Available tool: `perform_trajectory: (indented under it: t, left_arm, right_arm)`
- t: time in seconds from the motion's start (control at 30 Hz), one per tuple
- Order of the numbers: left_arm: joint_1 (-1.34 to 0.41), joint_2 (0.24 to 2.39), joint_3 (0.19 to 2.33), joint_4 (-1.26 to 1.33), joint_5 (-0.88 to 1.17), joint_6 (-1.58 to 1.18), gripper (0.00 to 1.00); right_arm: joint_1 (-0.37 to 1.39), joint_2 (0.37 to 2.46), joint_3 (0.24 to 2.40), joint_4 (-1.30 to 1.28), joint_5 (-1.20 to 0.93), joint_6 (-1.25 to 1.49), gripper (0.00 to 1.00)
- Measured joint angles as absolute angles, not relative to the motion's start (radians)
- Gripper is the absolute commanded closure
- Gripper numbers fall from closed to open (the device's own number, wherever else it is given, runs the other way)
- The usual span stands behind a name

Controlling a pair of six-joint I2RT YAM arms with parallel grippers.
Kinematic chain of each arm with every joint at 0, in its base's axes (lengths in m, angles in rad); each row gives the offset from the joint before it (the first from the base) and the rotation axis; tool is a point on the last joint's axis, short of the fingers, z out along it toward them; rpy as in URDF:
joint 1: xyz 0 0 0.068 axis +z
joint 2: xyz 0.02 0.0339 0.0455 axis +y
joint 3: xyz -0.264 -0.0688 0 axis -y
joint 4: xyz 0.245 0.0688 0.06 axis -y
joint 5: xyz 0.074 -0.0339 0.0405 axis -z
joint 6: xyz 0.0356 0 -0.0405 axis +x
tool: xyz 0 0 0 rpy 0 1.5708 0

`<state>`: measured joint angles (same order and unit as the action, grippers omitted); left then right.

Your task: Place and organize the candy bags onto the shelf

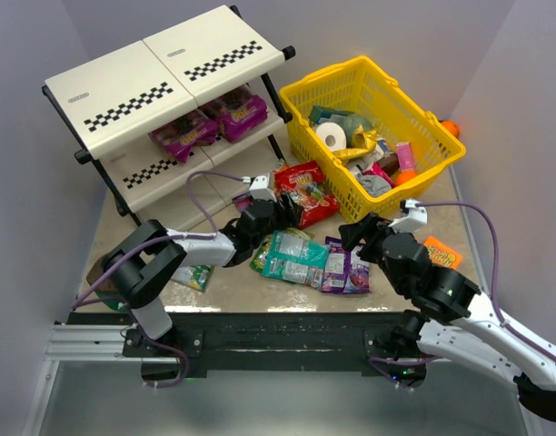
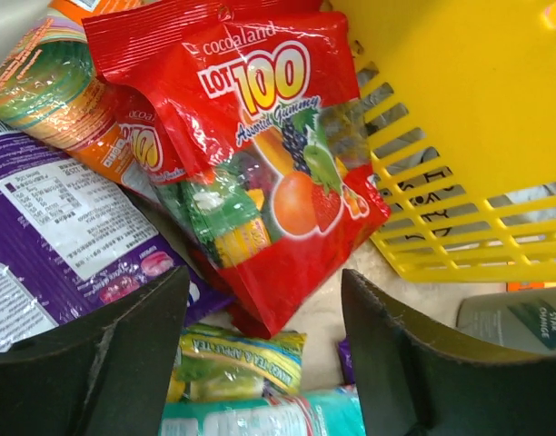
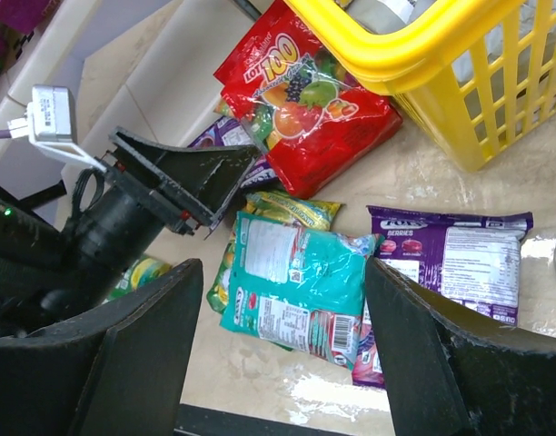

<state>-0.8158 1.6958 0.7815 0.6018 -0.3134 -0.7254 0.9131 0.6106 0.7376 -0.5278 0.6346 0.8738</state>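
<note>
Entry: teal bag [image 3: 301, 291], on the surface [image 1: 246, 292] nearer than the yellow basket [image 1: 423, 118]; right gripper [image 3: 280, 268] is held above it, wide open, empty. 
Red bag [image 2: 269, 154], against the basket's near-left wall; left gripper [image 2: 264, 304] is set open astride its lower corner (nothing pinched yet). The corner should be seated deep before closing. 
Shelf [image 1: 160, 73], left of the basket; two purple bags [image 1: 210, 123] are lodged there.

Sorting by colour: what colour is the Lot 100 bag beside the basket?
The Lot 100 bag is red, best seen from the left wrist.

Left fingers [image 2: 105, 363] and right fingers [image 3: 105, 363] spread apart.
</note>
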Motion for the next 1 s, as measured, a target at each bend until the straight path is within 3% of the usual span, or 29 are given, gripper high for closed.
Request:
perform_trajectory:
  t: [0.23, 0.33, 0.43, 0.47, 0.73, 1.0]
  left_arm:
    - [-0.791, 1.798, 0.798, 0.656, -0.255, -0.728, 0.44]
    - [-0.778, 1.841, 0.828, 0.671, -0.231, -0.734, 0.59]
    - [-0.768, 1.864, 0.85, 0.674, -0.214, -0.738, 0.83]
    - [-0.765, 1.866, 0.852, 0.672, -0.208, -0.739, 1.0]
    - [-0.765, 1.793, 0.879, 0.543, -0.175, -0.749, 1.0]
    - [-0.786, 1.423, 0.824, 0.374, -0.222, -0.801, 1.0]
  right_arm:
    - [0.913, 0.61, 0.738, -0.531, 0.614, 0.886, 0.26]
    - [0.913, 0.607, 0.733, -0.532, 0.61, 0.9, 0.27]
    - [0.913, 0.601, 0.725, -0.542, 0.607, 0.916, 0.27]
    - [0.913, 0.599, 0.723, -0.545, 0.607, 0.921, 0.27]
    - [0.913, 0.596, 0.721, -0.555, 0.601, 0.932, 0.27]
    - [0.913, 0.674, 0.721, -0.5, 0.522, 0.926, 0.22]
